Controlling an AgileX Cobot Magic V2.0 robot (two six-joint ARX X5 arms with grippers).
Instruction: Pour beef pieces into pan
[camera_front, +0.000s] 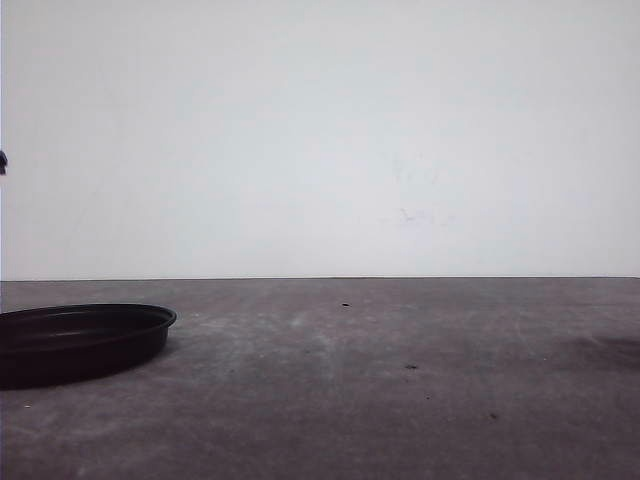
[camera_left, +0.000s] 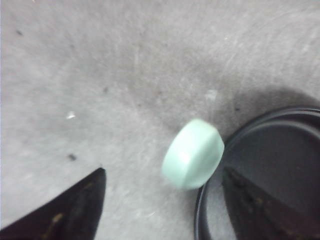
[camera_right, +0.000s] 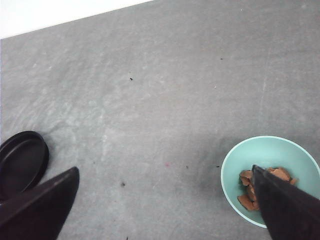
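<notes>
Beef pieces (camera_right: 260, 189) sit in the teal bowl (camera_right: 270, 155) at lower right, the pan (camera_front: 80, 340) far at lower left; both grippers gape empty, so the right gripper (camera_right: 165, 210) should clamp the bowl's rim squarely before carrying it over.

The pan (camera_front: 85, 342) is showing a uniform glossy black, with a pale mint-green handle (camera_left: 193, 154). The bench (camera_front: 400, 400) is presenting a mottled dark grey, marked with pale scuffs and small dark specks. The beef pieces (camera_right: 252, 189) are appearing orange-brown to reddish-brown inside a teal-green bowl (camera_right: 280, 147). The wall (camera_front: 320, 130) is showing plain white. The tool fingers (camera_right: 287, 210) are appearing matte black.
</notes>
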